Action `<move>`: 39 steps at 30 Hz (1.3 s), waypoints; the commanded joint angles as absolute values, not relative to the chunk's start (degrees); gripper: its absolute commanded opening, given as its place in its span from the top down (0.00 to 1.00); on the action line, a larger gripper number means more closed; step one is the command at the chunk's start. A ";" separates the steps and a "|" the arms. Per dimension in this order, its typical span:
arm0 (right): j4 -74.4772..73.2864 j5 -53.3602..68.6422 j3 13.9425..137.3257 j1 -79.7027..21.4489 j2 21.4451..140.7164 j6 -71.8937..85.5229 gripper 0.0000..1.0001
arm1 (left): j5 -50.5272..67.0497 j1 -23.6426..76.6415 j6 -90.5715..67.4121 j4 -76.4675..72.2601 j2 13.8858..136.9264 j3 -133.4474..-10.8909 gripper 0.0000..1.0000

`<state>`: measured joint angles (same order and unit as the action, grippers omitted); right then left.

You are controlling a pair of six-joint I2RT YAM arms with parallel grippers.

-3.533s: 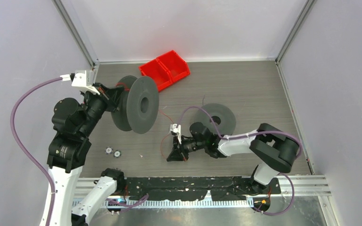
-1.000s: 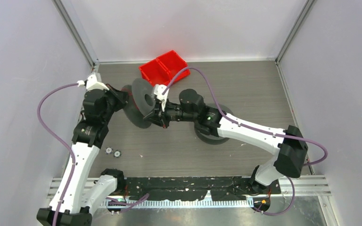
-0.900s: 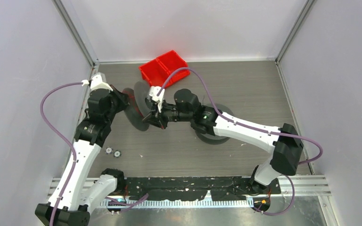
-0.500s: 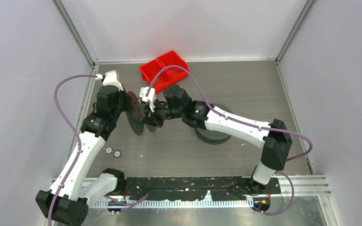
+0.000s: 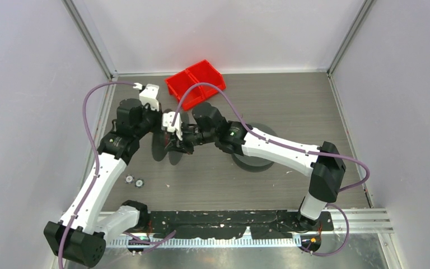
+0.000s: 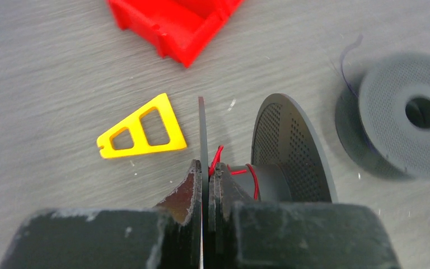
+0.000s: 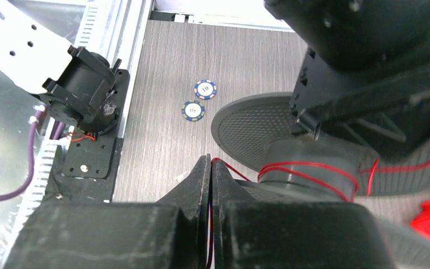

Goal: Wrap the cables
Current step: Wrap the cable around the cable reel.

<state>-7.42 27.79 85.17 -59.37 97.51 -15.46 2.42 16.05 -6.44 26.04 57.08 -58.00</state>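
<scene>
My left gripper (image 6: pixel 204 165) is shut on the thin near flange of a dark grey spool (image 6: pixel 291 145), holding it upright and edge-on above the table. The red cable (image 6: pixel 251 178) lies in a few turns round the spool's hub. In the right wrist view the cable (image 7: pixel 308 166) runs from the hub to my right gripper (image 7: pixel 210 159), which is shut on the strand right beside the spool. From above, the left gripper (image 5: pixel 158 123) and right gripper (image 5: pixel 174 143) meet at the spool (image 5: pixel 162 150), left of centre.
A second grey spool (image 5: pixel 256 158) lies flat under the right forearm. Red bins (image 5: pixel 196 83) stand at the back. A yellow triangular piece (image 6: pixel 140 130) lies beneath the held spool. Two poker chips (image 5: pixel 134 181) rest near the front left.
The left wrist has swung right and down, turning the spool edge-on to the top view. The right gripper has followed leftward round the spool with the cable. Both grippers stayed shut.
</scene>
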 commanded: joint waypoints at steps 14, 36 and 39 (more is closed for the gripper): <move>4.73 32.59 73.32 -51.74 91.45 -31.94 0.94 | 32.93 16.26 18.45 34.98 56.72 -60.56 1.00; 7.97 21.03 79.55 -53.44 96.46 -0.24 0.94 | -3.48 18.02 -15.83 33.02 66.51 -62.68 1.00; 6.85 19.45 80.96 -53.44 97.37 1.81 0.95 | -5.71 18.06 -20.84 33.37 67.14 -62.51 1.00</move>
